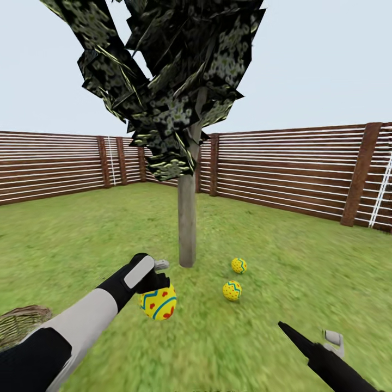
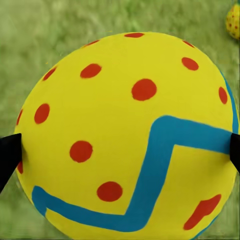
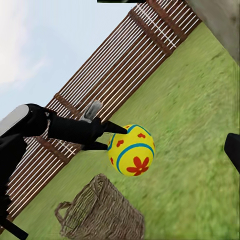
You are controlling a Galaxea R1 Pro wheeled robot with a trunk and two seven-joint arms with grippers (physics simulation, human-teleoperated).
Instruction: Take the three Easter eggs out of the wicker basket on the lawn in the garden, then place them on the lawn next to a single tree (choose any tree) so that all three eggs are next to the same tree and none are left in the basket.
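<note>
My left gripper (image 1: 157, 293) is shut on a yellow Easter egg (image 1: 159, 305) with blue zigzags and red marks, held above the lawn (image 1: 283, 245) a little in front and left of the tree (image 1: 187, 223). The left wrist view shows this egg (image 2: 120, 115) close up between two dark fingertips (image 2: 7, 155). Two more eggs (image 1: 238, 265) (image 1: 232, 290) lie on the grass just right of the pale trunk. The wicker basket (image 1: 19, 322) sits at the near left, also seen in the right wrist view (image 3: 100, 212). My right gripper (image 1: 305, 333) hangs low at the near right, open and holding nothing.
A brown slatted fence (image 1: 283, 174) rings the grass behind the tree. Dark blocky foliage (image 1: 163, 81) hangs above the trunk. Open grass stretches to the right of the eggs and around the basket.
</note>
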